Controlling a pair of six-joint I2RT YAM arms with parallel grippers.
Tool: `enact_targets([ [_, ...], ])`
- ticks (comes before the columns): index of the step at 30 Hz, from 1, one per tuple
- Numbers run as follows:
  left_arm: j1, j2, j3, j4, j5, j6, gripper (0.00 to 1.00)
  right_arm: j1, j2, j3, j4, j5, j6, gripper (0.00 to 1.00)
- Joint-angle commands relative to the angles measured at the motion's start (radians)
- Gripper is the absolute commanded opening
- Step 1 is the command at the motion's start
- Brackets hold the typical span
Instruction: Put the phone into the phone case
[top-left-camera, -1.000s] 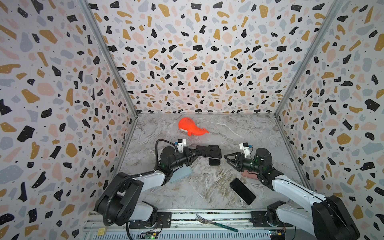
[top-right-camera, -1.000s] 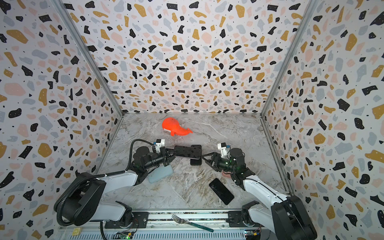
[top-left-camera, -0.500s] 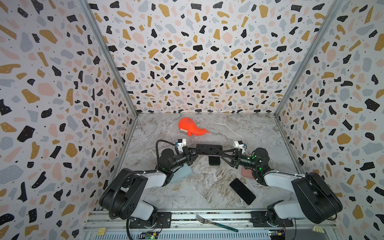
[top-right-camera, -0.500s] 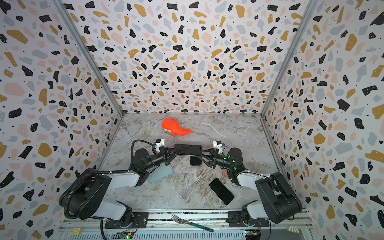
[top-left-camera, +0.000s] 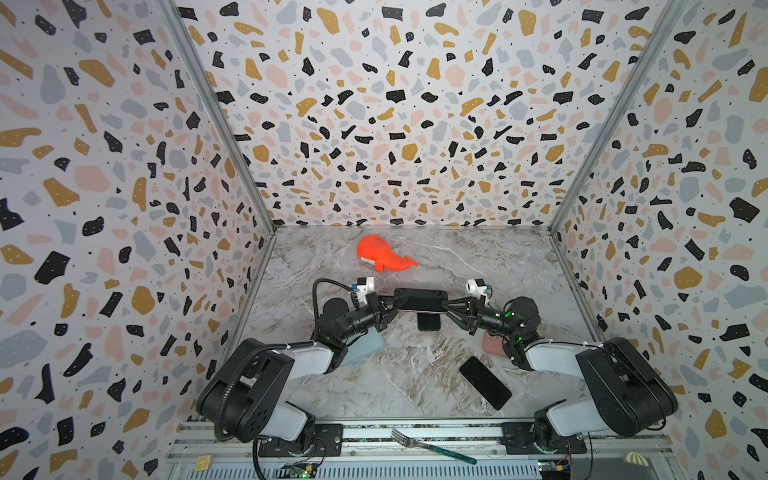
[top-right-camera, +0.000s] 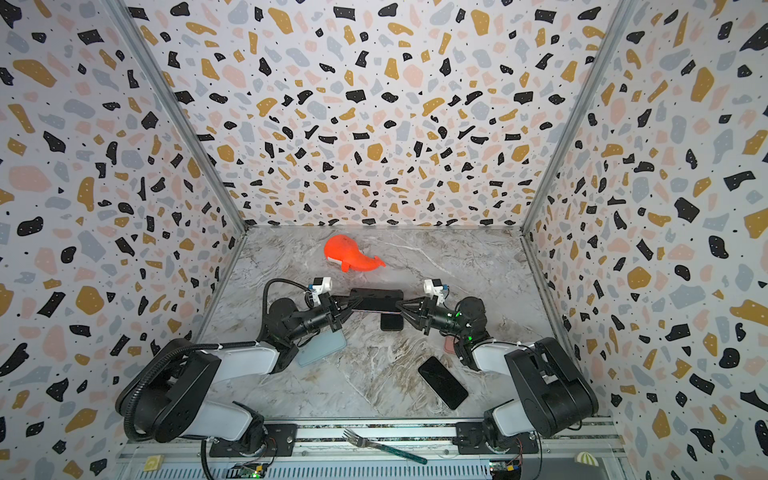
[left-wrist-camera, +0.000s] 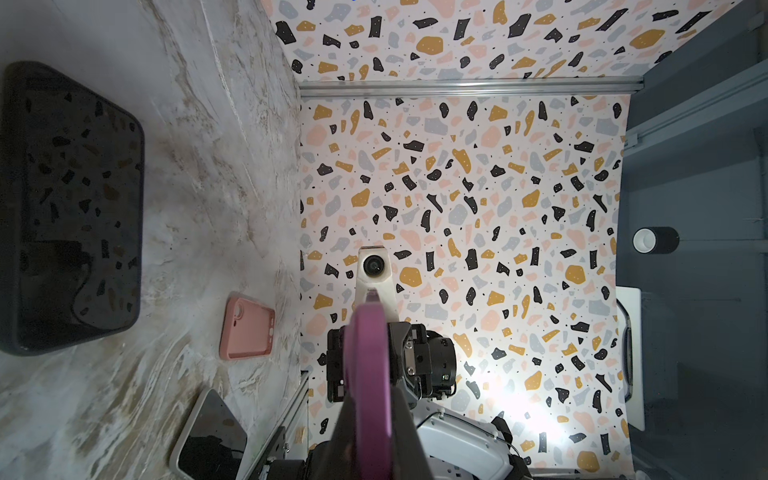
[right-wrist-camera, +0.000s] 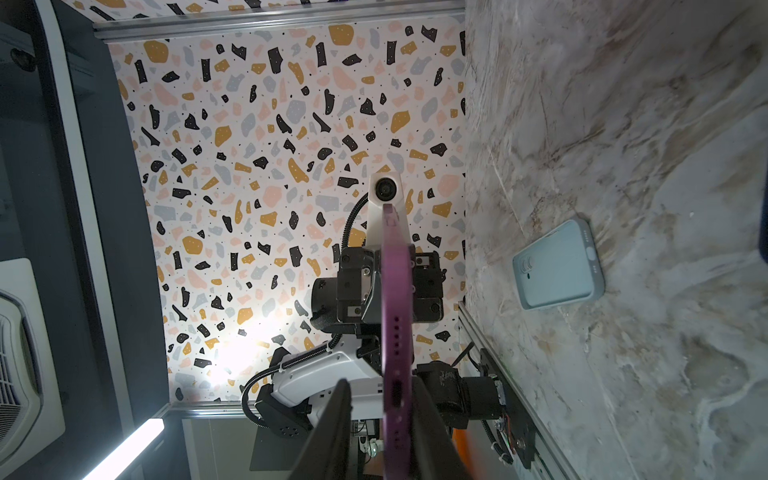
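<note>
Above middle of marble table (top-left-camera: 415, 374), purple phone (top-left-camera: 420, 300) hangs level in air, dark face up, between both arms. Left gripper (top-left-camera: 394, 308): jaws pinch phone's near end. Right gripper (top-left-camera: 447, 306): jaws straddle opposite end; right wrist view shows one finger against phone, slim gap at other. Black phone on table just below phone. Blue case (top-left-camera: 368, 348), pink case (top-left-camera: 493, 344), second dark phone (top-left-camera: 484, 382) lie nearer front.
</note>
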Motion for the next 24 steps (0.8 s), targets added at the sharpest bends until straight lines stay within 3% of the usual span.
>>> enact_targets([
  [1,-0.012,-0.038,-0.005,0.068,0.016,0.032,0.00,-0.005,0.015,-0.008,0.103,-0.002,0.012,0.21],
  [15,-0.026,-0.050,-0.009,0.039,0.013,0.061,0.00,-0.016,0.047,-0.037,0.168,0.022,0.037,0.22],
  [24,-0.036,-0.042,-0.011,0.034,0.005,0.068,0.00,-0.013,0.041,-0.029,0.166,0.023,0.037,0.10],
])
